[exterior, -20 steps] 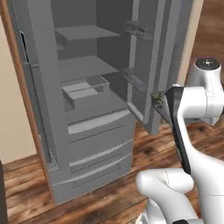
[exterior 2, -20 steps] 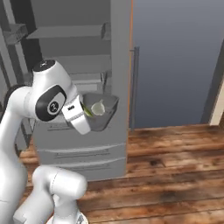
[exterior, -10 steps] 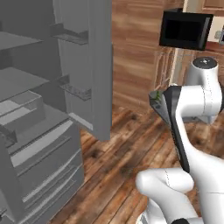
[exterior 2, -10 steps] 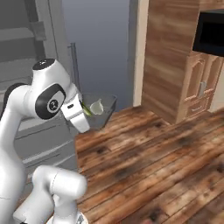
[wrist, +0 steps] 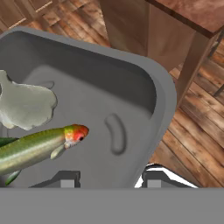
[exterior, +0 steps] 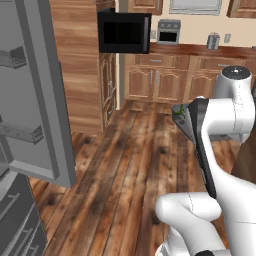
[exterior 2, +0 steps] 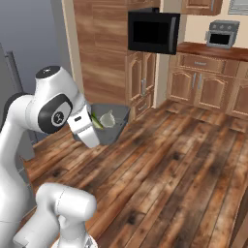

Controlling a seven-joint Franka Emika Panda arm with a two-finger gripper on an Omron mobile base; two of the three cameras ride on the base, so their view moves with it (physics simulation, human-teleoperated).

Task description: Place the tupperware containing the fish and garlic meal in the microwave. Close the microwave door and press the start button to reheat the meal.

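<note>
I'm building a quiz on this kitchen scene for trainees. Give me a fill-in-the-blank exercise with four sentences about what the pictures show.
1. The tool grips the rim of the shallow grey plastic tupperware, which hangs above the ____ floor.
2. Inside the tub lies a slim green fish whose head is ____.
3. The wide black microwave is set among ____ wooden cabinets.
4. Beside the fish sits a pale ____ garlic piece.

Missing words: wooden; red; brown; whitish

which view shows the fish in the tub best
The hand view: the fish lies large in the tupperware, green body, red-orange head. The right base view shows just a small green sliver beside the hand; the left base view only a green speck.
</note>
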